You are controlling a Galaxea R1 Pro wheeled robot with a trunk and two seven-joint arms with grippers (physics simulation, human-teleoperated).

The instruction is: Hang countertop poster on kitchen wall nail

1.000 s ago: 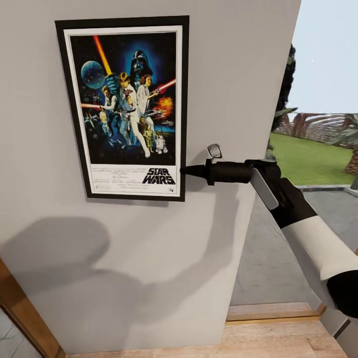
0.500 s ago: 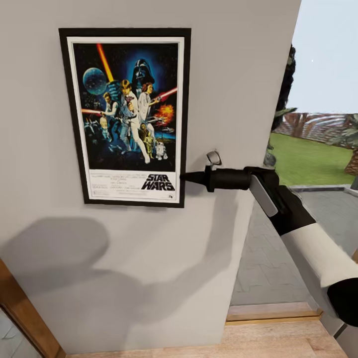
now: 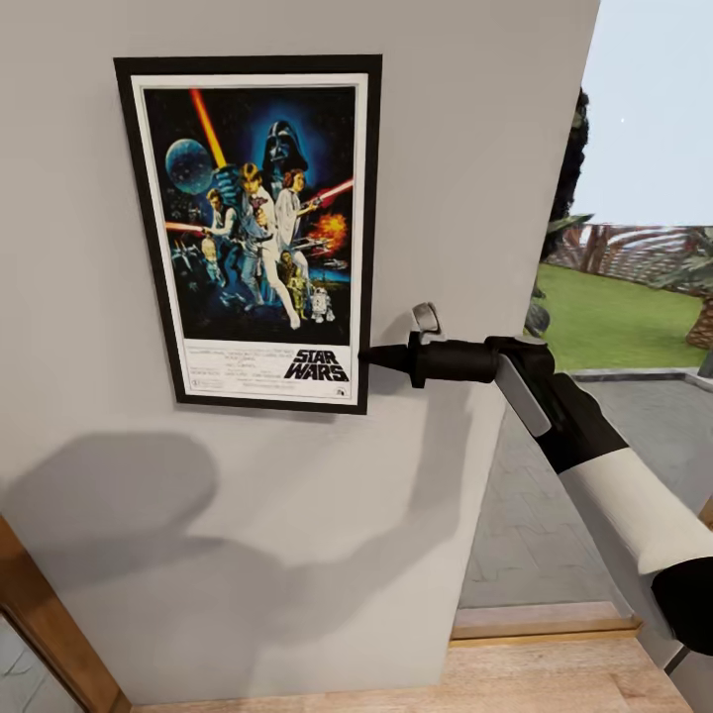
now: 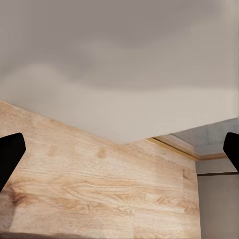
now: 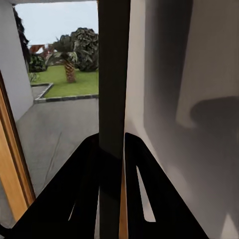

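Up on the pale grey wall [image 3: 475, 149], the poster [image 3: 257, 233] sits flat and nearly upright, high in the head view, with the right gripper [image 3: 381, 355] pinching its right edge low down, level with the logo. From the right wrist camera the poster's thin edge [image 5: 113, 99] runs straight between the two dark fingers [image 5: 82, 184], so the jaws are closed on the frame. The left gripper [image 4: 119, 154] hangs low over the wooden floor [image 4: 99, 189] near the foot of the wall, jaws spread wide and holding nothing.

No nail can be made out; if one is there, the frame covers it. To my eye this is the seating step, and doing it well means keeping the frame pressed flush, easing it down until it catches, then loosening the grip gently and watching for any slip before pulling the arm away. A slight lean along the left side suggests squaring it first.
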